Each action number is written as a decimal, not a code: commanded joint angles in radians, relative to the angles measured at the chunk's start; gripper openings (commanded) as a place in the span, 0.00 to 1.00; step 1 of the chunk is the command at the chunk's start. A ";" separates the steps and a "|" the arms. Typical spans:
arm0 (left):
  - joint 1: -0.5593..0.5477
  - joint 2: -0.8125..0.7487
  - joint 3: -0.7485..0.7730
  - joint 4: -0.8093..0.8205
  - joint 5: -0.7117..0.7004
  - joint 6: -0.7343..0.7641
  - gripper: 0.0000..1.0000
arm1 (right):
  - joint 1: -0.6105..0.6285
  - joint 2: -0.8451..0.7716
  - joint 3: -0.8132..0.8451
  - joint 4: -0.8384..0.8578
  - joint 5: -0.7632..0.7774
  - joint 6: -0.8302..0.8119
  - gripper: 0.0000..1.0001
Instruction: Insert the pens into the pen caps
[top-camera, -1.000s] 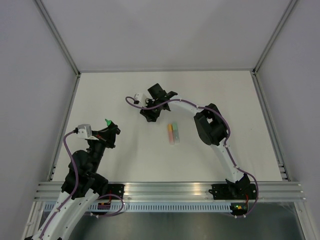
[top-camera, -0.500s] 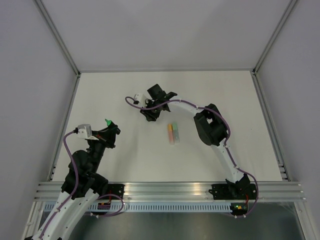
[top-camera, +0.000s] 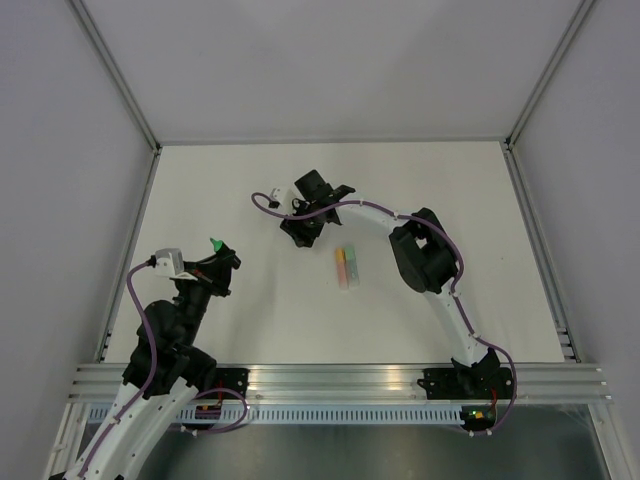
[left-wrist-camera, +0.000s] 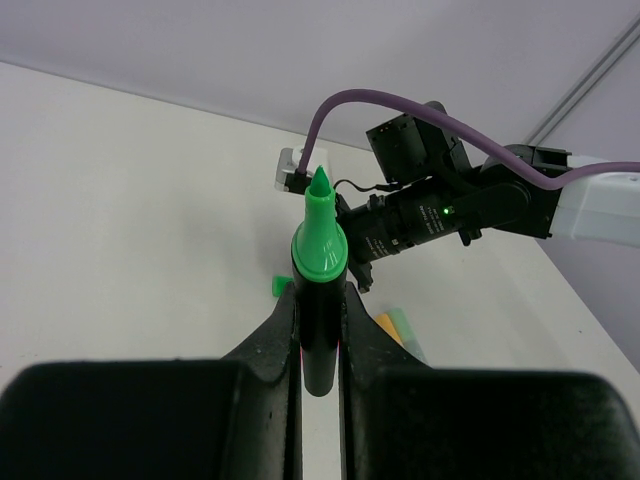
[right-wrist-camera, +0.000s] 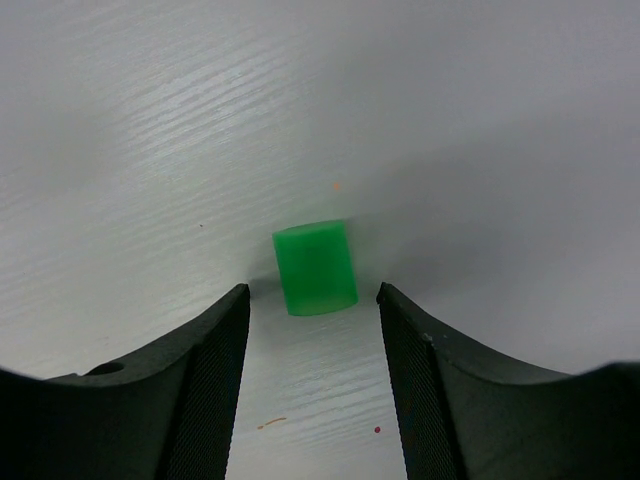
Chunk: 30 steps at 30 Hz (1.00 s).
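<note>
My left gripper (top-camera: 218, 256) is shut on the dark pen (left-wrist-camera: 318, 262), which stands upright with its green tip (top-camera: 214, 243) pointing up, at the table's left side. My right gripper (right-wrist-camera: 313, 295) hangs open close above the table at the middle back. A small green pen cap (right-wrist-camera: 315, 267) lies on its side just ahead of its fingertips, touching neither finger. The same cap (left-wrist-camera: 279, 285) shows in the left wrist view beside the right gripper. An orange pen (top-camera: 341, 262) and a pale mint pen (top-camera: 349, 269) lie side by side right of centre. Other caps are out of view.
White table (top-camera: 460, 200) enclosed by grey walls, with aluminium posts at the back corners and a rail (top-camera: 340, 380) along the near edge. The right arm (top-camera: 425, 250) arches over the table's right half, just right of the two lying pens.
The right gripper has shifted very slightly near the green cap. The left arm and its pen have not moved.
</note>
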 joint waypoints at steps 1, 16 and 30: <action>0.001 -0.001 -0.001 0.018 -0.023 -0.025 0.02 | 0.004 -0.017 0.014 -0.016 0.072 0.043 0.61; 0.001 0.005 -0.001 0.025 -0.016 -0.023 0.02 | 0.020 0.025 0.029 0.012 0.050 -0.026 0.60; 0.001 0.003 -0.005 0.041 0.003 -0.020 0.02 | 0.020 0.065 0.063 0.009 0.003 -0.051 0.60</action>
